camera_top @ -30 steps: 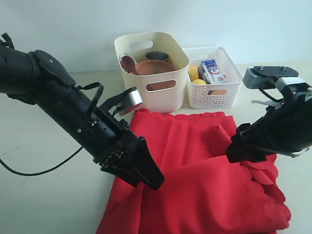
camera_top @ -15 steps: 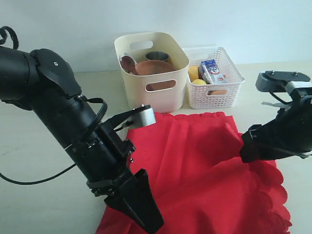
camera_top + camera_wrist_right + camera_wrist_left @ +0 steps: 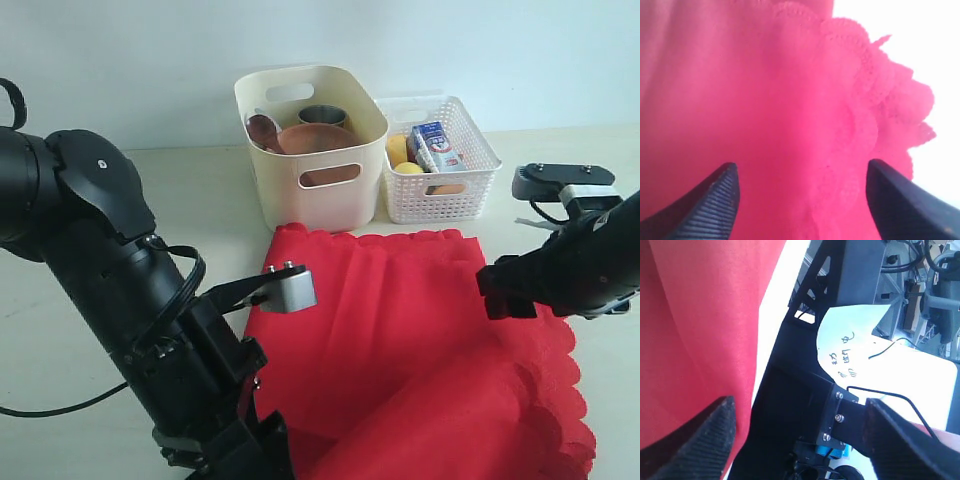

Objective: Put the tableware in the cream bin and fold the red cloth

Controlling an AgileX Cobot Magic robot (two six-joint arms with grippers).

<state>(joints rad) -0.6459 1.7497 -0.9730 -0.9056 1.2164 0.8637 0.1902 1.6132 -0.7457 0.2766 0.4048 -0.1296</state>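
The red cloth (image 3: 400,340) lies spread on the table, its near right part rolled over in a fold. The cream bin (image 3: 322,190) stands behind it and holds the steel cup (image 3: 322,116), wooden plate (image 3: 315,138) and wooden spoon (image 3: 262,130). No knife, chopsticks or bowl are in view. My left gripper (image 3: 262,455) (image 3: 800,440) is open at the cloth's near left edge, one finger beside the red cloth (image 3: 700,330). My right gripper (image 3: 495,290) (image 3: 800,200) hangs open just above the red cloth (image 3: 790,110), near its scalloped right edge.
The white lattice basket (image 3: 455,200) stands right of the bin, holding a milk carton (image 3: 433,145) and a lemon (image 3: 398,148). The left arm's bulk (image 3: 110,270) covers the table's left front. Past the table edge, the left wrist view shows a black frame (image 3: 850,270).
My left arm has swung toward the near table edge, its gripper now almost off the bottom of the view. The cloth has spread flatter. My right gripper has moved lower over the cloth.
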